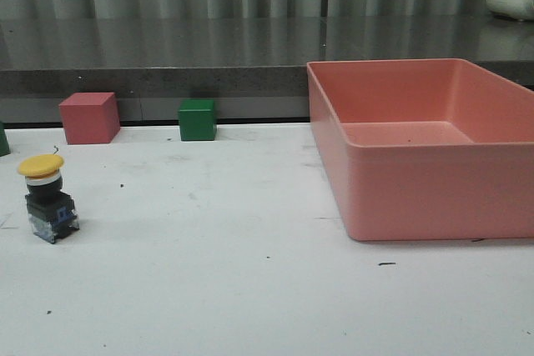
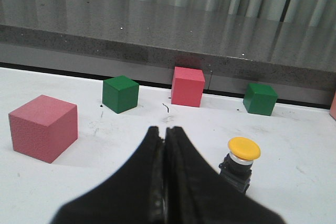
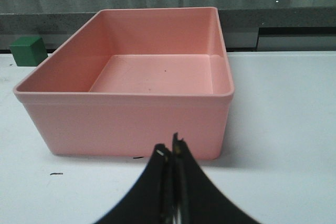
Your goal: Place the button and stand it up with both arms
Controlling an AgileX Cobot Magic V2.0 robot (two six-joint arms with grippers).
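The button stands upright on the white table at the left side of the front view, its yellow mushroom cap on top and the black body with bluish terminals resting on the surface, so its long axis runs vertical. The cap faces up and leans very slightly.

Behind it, along the table's far edge, sit a pink cube and a green cube, both well apart from the button. A large pink bin fills the right side, open at the top, its bare floor showing. Between the button and the bin lies a broad stretch of bare tabletop, and more open surface runs toward the near edge.

In the left wrist view, the left gripper has its fingers pressed together with nothing between them; it sits near the button and apart from it. Another pink cube lies to the other side of those fingers, with a further green cube beyond.

The right gripper is likewise clenched on nothing, poised just before the bin's near wall.
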